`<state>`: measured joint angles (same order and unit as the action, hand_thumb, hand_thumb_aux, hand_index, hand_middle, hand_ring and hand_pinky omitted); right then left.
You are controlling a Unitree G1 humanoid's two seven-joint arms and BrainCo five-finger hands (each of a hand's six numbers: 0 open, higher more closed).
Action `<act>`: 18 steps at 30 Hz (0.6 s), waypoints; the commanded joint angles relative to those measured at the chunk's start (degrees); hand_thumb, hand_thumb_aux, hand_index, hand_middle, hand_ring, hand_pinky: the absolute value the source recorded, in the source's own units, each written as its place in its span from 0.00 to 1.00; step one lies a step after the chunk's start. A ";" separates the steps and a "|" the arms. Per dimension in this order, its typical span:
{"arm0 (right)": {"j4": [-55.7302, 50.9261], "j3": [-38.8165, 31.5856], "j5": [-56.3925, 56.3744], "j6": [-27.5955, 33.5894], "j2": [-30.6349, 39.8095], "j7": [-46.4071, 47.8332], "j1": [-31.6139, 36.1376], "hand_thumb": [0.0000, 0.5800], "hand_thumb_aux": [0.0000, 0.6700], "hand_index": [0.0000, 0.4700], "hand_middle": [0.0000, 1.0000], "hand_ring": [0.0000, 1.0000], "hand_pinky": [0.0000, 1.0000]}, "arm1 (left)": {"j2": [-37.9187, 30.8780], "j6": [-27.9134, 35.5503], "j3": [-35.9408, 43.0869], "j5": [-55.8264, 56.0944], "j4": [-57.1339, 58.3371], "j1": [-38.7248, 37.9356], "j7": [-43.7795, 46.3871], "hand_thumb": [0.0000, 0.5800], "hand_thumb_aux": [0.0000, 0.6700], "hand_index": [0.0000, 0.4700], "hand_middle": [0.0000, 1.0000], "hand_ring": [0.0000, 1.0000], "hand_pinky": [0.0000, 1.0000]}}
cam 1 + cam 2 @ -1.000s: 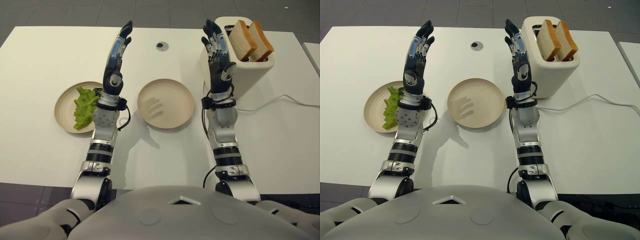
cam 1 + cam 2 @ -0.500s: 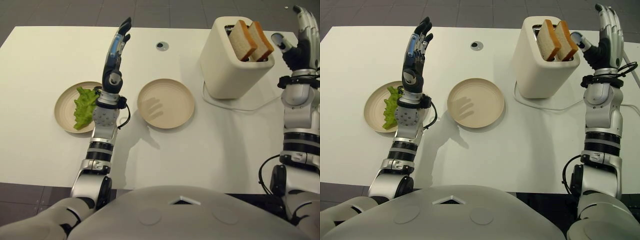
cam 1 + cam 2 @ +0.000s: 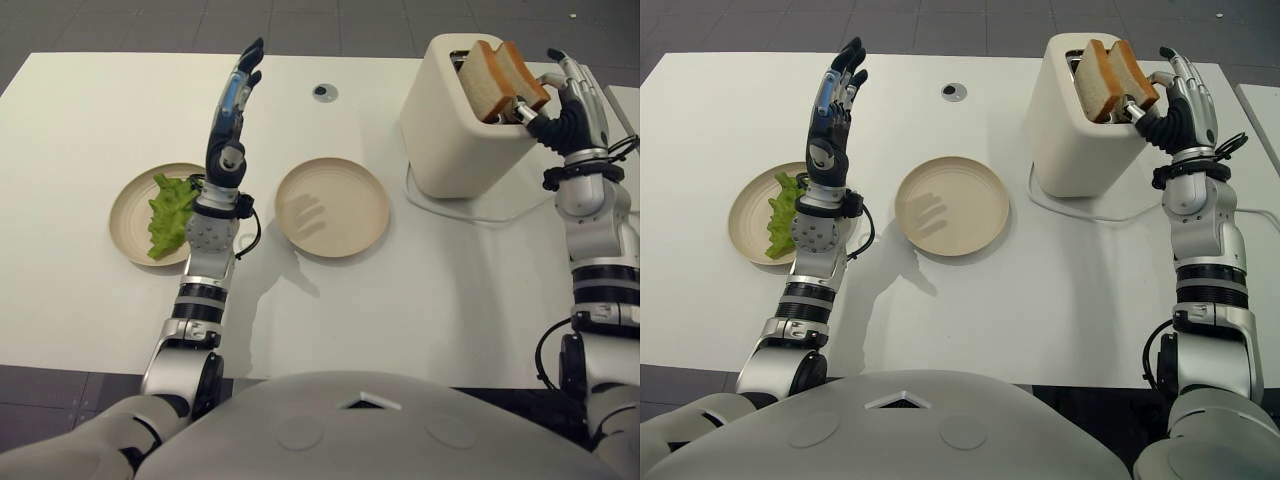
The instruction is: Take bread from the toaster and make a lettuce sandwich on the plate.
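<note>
I see a cream toaster [image 3: 455,135] at the far right of the white table [image 3: 80,110], with two golden-crusted slices of white bread standing tilted in its slots. The inner slice [image 3: 482,82] leans against the outer slice [image 3: 522,72].

My right hand [image 3: 568,108] is at the toaster's right side and pinches the outer slice, thumb on its inner face and a finger on its outer face. The slice still sits in its slot.

My left hand [image 3: 232,112] is raised upright, fingers straight and holding nothing, between an empty tan plate [image 3: 332,207] and a second plate [image 3: 128,205] carrying green lettuce [image 3: 170,215].

Half a second ago the right hand stood open, apart from the bread. It has since moved in and closed on the slice. The left hand has not moved.
</note>
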<state>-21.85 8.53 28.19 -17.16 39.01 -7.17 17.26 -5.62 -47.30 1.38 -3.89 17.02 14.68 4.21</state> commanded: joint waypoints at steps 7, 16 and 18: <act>11.85 8.37 -7.97 -1.71 -1.76 -6.50 1.45 1.00 1.00 1.00 1.00 1.00 1.00 | -1.23 -0.08 -0.58 -0.71 1.35 0.28 0.07 0.00 0.00 0.00 0.00 0.00 0.00; 24.68 8.96 -28.38 -5.41 -6.67 2.67 1.64 1.00 1.00 1.00 1.00 1.00 1.00 | -18.58 6.95 -4.16 -26.97 -0.76 0.49 -5.51 0.00 0.00 0.00 0.00 0.00 0.00; 28.00 5.07 -36.08 -3.35 -8.90 9.29 0.86 1.00 1.00 1.00 1.00 1.00 1.00 | -25.43 13.73 -4.63 -35.70 -0.36 -0.22 -6.65 0.00 0.00 0.00 0.00 0.00 0.00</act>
<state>2.39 17.58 -0.49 -22.47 32.55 -4.27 19.26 -23.80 -40.33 -2.47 -30.65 16.62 15.33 -1.36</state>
